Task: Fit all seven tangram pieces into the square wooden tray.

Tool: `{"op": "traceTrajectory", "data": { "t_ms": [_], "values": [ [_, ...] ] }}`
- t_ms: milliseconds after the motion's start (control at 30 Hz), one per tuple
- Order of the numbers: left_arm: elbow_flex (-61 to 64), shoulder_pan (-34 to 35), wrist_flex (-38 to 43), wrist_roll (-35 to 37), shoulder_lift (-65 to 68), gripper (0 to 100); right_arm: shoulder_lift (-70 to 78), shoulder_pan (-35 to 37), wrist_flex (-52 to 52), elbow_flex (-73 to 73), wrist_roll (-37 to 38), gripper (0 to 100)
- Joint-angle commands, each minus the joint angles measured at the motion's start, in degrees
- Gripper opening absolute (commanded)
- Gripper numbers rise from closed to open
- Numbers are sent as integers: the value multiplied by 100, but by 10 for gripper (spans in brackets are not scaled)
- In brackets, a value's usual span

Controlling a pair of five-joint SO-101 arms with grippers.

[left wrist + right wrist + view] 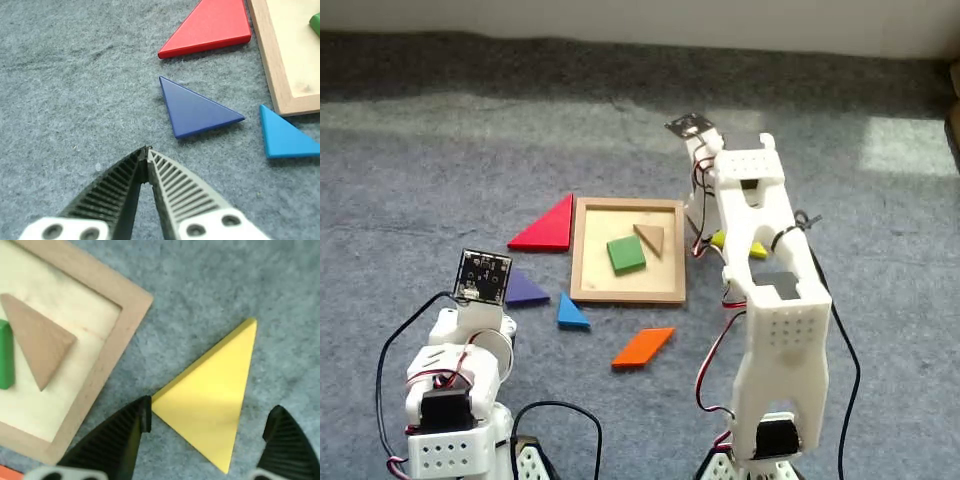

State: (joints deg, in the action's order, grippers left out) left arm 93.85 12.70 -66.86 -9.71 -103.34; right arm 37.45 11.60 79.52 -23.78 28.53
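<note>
The square wooden tray point(582, 262) lies mid-carpet and holds a green square point(626, 254) and a tan triangle point(651, 237). Around it lie a red triangle point(547, 228), a dark blue triangle point(526, 289), a light blue triangle point(571, 313) and an orange parallelogram point(643, 346). A yellow triangle point(212, 405) lies just right of the tray point(127, 315), largely hidden under the right arm in the high view. My right gripper point(210, 422) is open, its fingers on either side of the yellow triangle. My left gripper point(146, 159) is shut and empty, just short of the dark blue triangle point(196, 110).
Grey carpet covers the whole floor. The red triangle point(212, 25) and light blue triangle point(285, 136) flank the dark blue one near the tray's left rim point(272, 65). A wall runs along the far edge, with open carpet to the left and far side.
</note>
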Motion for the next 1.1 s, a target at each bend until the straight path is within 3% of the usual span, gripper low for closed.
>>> {"op": "traceTrajectory", "data": {
  "t_ms": [0, 367, 533, 733, 1067],
  "values": [
    [-31, -48, 105, -62, -40, 11, -4, -57, -119, -31, -70, 346],
    [-31, -48, 105, -62, -40, 11, 312, -40, 233, -57, -70, 345],
    [-31, -48, 105, -62, -40, 11, 321, -57, 215, -57, -70, 266],
    [-31, -48, 105, -62, -40, 11, 251, -66, 347, -66, -70, 259],
    [-31, -48, 114, -62, -40, 11, -1033, 75, 1086, -31, -70, 257]
  ]
}}
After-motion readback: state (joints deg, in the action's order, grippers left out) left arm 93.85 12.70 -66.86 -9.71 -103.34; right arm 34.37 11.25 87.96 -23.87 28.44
